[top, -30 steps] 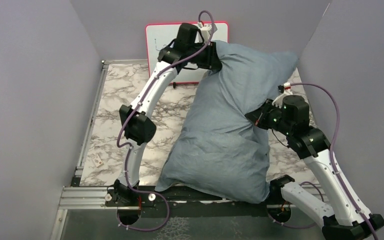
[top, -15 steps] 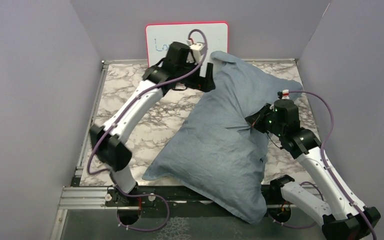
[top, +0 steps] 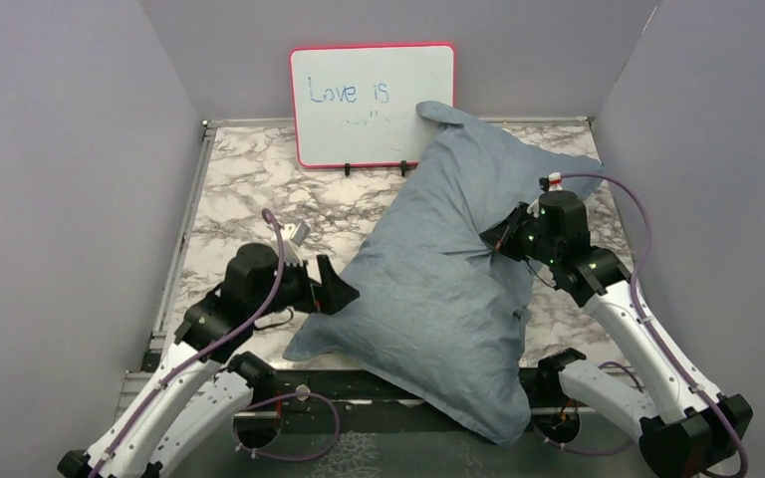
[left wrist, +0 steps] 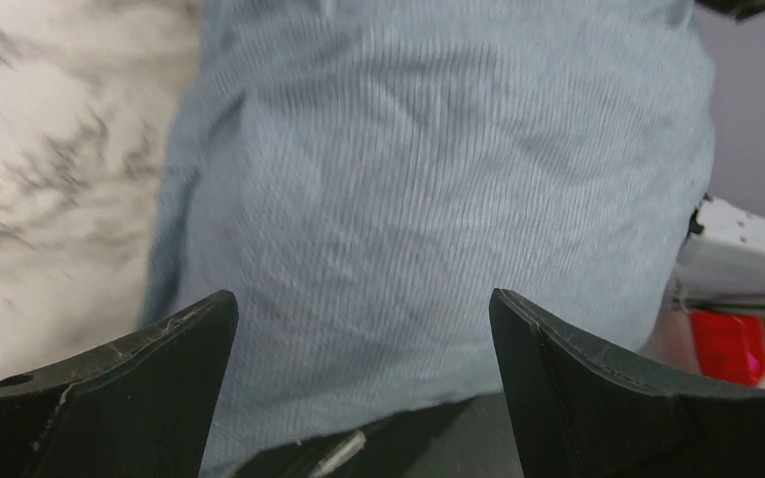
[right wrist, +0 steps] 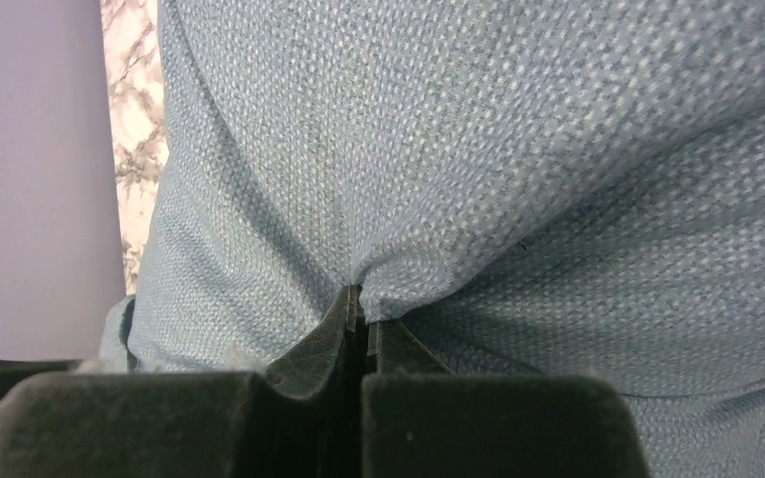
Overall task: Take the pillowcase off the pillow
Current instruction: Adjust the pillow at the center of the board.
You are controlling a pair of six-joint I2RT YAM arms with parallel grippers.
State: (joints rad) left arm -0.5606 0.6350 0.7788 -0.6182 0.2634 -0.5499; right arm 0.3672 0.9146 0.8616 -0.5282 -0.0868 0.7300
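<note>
The dusty blue-grey pillowcase (top: 448, 289) lies bulging and slanted across the marble table (top: 249, 199), from the whiteboard to the front edge. The pillow is hidden inside it. My left gripper (top: 336, 295) stands open just left of the case's near-left corner. In the left wrist view the left gripper (left wrist: 364, 324) has its jaws wide apart, with the pillowcase (left wrist: 408, 179) ahead and nothing between them. My right gripper (top: 494, 246) is shut on a pinched fold on the case's right side. In the right wrist view the right gripper (right wrist: 362, 304) clamps the pillowcase (right wrist: 508, 149), which puckers at the tips.
A red-framed whiteboard (top: 373, 105) reading "Love is" leans on the back wall, and the case's far corner touches it. Grey walls close both sides. The case's near corner hangs over the front metal rail (top: 169, 391) by the right arm's base.
My left gripper opened, let go of the case's far corner, and swung back from the whiteboard to the near-left corner. The lifted cloth dropped. The right gripper keeps its pinch.
</note>
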